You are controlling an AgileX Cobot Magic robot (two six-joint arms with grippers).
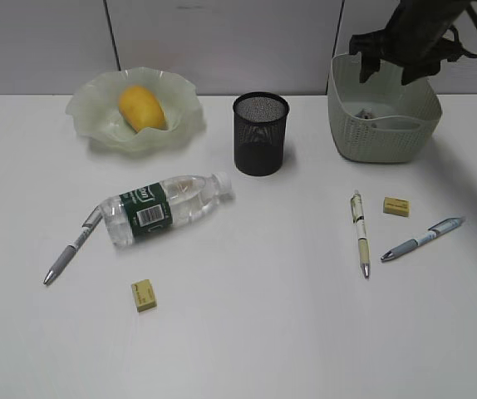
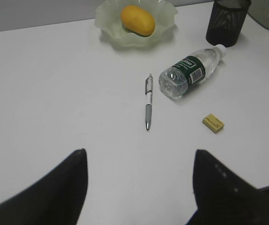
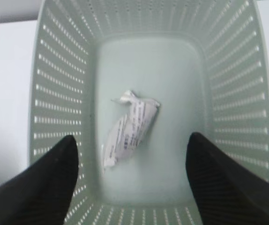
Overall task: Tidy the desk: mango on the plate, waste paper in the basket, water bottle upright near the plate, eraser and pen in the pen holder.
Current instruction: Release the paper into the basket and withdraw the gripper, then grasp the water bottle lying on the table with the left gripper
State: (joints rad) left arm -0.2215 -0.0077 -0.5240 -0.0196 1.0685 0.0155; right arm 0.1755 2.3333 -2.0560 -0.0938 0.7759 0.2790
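Left gripper (image 2: 139,187): fingers spread wide, holding nothing, above the bare desk (image 1: 263,332). Right gripper (image 3: 132,180): fingers wide apart, empty, above the far-right basket (image 3: 55,93), where the waste paper (image 3: 130,126) lies on the floor.

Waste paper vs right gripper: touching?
Apart. In the right wrist view the waste paper lies on the basket floor, with open space between it and both spread jaws of the right gripper.
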